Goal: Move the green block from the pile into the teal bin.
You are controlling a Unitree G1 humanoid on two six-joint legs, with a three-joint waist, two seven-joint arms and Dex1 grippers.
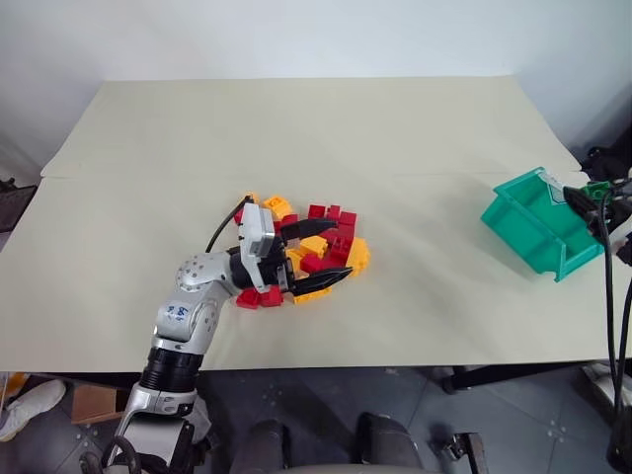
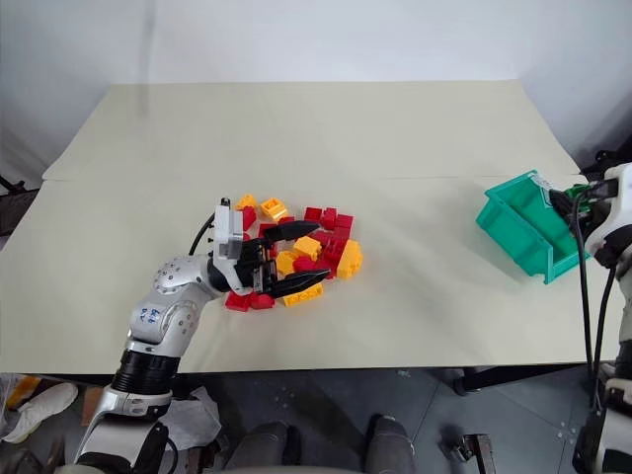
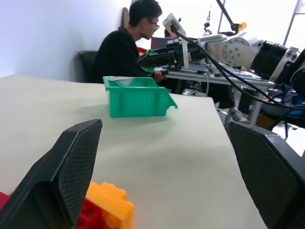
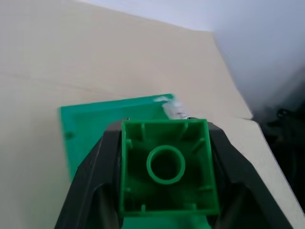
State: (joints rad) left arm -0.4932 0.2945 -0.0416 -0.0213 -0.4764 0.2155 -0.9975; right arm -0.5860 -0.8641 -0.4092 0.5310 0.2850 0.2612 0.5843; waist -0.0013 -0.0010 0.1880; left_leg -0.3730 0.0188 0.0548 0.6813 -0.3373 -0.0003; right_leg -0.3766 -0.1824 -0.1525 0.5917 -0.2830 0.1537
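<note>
The green block [image 4: 167,164] is clamped underside-up between the black fingers of my right gripper [image 1: 591,197]. It hangs just above the right side of the teal bin [image 1: 533,225], which stands at the table's right edge; the bin [image 4: 90,129] lies below and ahead of the block. The pile [image 1: 331,214] of red and yellow bricks sits at the table's middle. My left gripper [image 1: 331,259] is open over the pile, one finger on each side of several bricks and gripping none. Its fingers [image 3: 71,167] point across the table toward the bin [image 3: 136,98].
The beige table [image 1: 296,128] ends just right of the bin. Black cables [image 1: 607,296] hang along my right arm at that edge. A person in black [image 3: 124,47] sits beyond the table's right side, next to a cluttered desk.
</note>
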